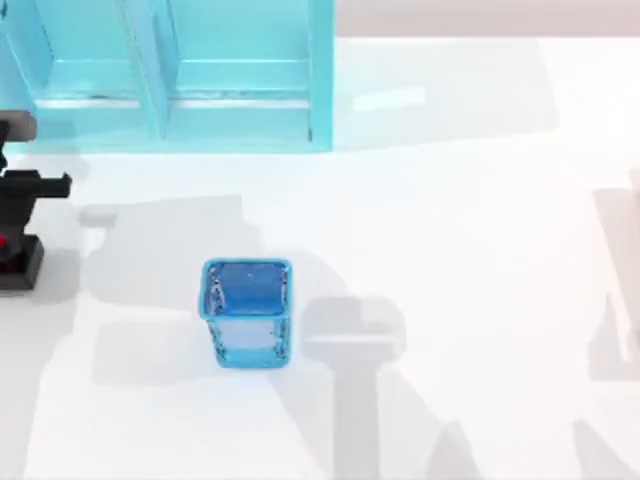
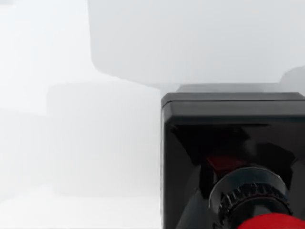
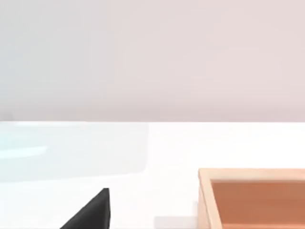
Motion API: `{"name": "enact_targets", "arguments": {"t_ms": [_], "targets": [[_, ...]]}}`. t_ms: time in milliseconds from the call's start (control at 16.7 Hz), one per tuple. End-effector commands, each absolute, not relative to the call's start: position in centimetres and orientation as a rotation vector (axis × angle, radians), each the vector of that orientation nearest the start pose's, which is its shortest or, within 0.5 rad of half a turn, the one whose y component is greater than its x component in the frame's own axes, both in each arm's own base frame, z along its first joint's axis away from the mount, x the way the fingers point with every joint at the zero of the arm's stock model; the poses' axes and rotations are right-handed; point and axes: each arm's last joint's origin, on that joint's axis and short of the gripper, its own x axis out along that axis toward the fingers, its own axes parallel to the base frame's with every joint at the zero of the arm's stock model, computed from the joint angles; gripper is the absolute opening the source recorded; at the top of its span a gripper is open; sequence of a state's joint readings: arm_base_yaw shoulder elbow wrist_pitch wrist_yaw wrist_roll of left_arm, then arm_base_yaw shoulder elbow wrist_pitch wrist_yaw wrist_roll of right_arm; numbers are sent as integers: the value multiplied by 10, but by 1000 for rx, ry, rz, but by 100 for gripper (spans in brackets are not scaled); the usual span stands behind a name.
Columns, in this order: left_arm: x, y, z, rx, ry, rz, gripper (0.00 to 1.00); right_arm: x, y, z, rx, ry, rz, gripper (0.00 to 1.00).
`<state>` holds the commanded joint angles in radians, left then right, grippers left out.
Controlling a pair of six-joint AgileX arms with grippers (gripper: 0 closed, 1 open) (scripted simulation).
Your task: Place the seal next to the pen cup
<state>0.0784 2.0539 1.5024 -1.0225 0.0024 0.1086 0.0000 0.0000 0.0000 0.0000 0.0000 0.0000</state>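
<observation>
At the far left edge of the top view stood the black hardware of the left gripper (image 1: pixel 20 190), about halfway down the frame. Just below it, still against the left edge, sat the seal (image 1: pixel 22 266): its black square base showed plainly, with a sliver of red knob above it at the very border. Whether the left gripper was clamped on the seal or merely close to it could not be told, as the edge of the frame cut the contact away.

In the left wrist view the seal (image 2: pixel 190 157) took up the lower right of the frame, with its glossy black block seen close up. A dark ribbed collar and the red knob sat at the bottom right corner, and the pale table (image 2: pixel 71 143) lay behind.

Across the upper left of the top view ran the cyan shelf unit (image 1: pixel 170 70), with its upright dividers and a low front lip. Right of the seal and well apart from it, the pen cup (image 1: pixel 208 290) stood upright on the white table (image 1: pixel 480 200), left of centre and in the lower half of the frame. It was a blue, translucent square with a thick rim. Grey shadows fell around it.

In the right wrist view a black wedge, apparently part of the right gripper (image 3: pixel 90 214), poked up at the lower left; its state could not be told. A wooden tray (image 3: pixel 205 200) with an orange-brown inside lay at the lower right.
</observation>
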Motion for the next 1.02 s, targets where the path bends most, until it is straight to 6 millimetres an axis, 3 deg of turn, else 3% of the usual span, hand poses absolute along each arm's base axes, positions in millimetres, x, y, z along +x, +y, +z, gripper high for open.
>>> {"name": "enact_targets", "arguments": {"t_ms": [120,300,480,600,1020], "targets": [[394,13,176,19,1576,-20,0,106,-1,160,0,0,0,100],[399,-29,219,22,1584,-21,0,106,-1,160,0,0,0,100],[391,-70,263,21,1584,-19,0,106,-1,160,0,0,0,100],[383,-89,282,19,1575,-19,0,106,-1,160,0,0,0,100],[379,-95,288,14,1563,-18,0,106,-1,160,0,0,0,100]]}}
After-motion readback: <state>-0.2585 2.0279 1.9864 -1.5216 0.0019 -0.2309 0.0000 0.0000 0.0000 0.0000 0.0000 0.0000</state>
